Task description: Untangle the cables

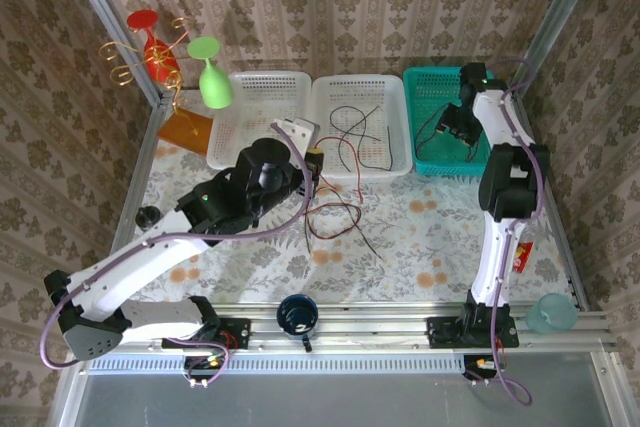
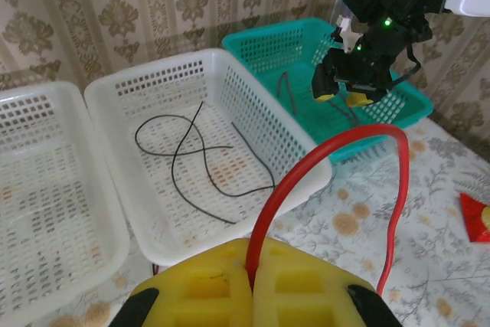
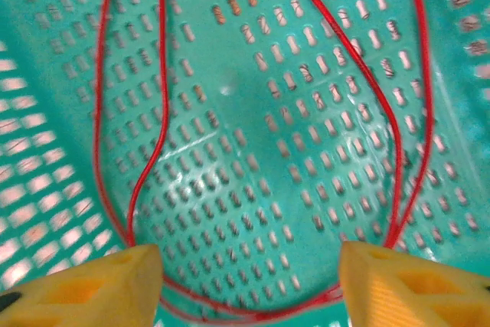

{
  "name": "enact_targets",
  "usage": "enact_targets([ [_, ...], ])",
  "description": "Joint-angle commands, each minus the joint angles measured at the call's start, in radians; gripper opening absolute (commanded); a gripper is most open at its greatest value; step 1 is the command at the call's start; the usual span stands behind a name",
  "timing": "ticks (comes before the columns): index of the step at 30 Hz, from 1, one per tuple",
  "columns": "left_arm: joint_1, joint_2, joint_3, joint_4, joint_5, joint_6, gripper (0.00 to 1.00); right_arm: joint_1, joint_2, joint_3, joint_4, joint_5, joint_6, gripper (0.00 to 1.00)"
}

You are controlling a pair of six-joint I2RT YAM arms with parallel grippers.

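Top cam's up high behind the arm bases, looking down over the whole table (image 1: pixel 420 227). Left wrist cam looks out across the white basket (image 2: pixel 153 67) and teal basket (image 2: pixel 268 31). Right wrist cam's nose-down, super close on the teal floor, which all three share.

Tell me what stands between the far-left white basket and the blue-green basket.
A second white basket stands there, with thin black cables lying loose on its floor. This shows in the top view, and the left wrist view shows it closer.
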Motion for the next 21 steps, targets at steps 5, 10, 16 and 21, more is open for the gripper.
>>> enact_targets([
  [5,-0.019,0.081,0.132,0.096,0.068,0.058,0.00,-0.002,-0.273,-0.181,0.090,-0.094,0.043,0.74],
  [10,-0.017,0.183,0.226,0.181,0.114,0.069,0.00,-0.001,-0.484,-0.386,0.181,-0.138,0.093,0.86],
  [16,0.003,0.360,0.409,0.190,0.151,0.069,0.00,-0.008,-0.818,-0.608,0.214,-0.083,0.126,0.91],
  [21,0.051,0.509,0.539,0.208,0.189,0.028,0.00,-0.015,-1.104,-0.807,0.200,-0.013,0.184,0.95],
])
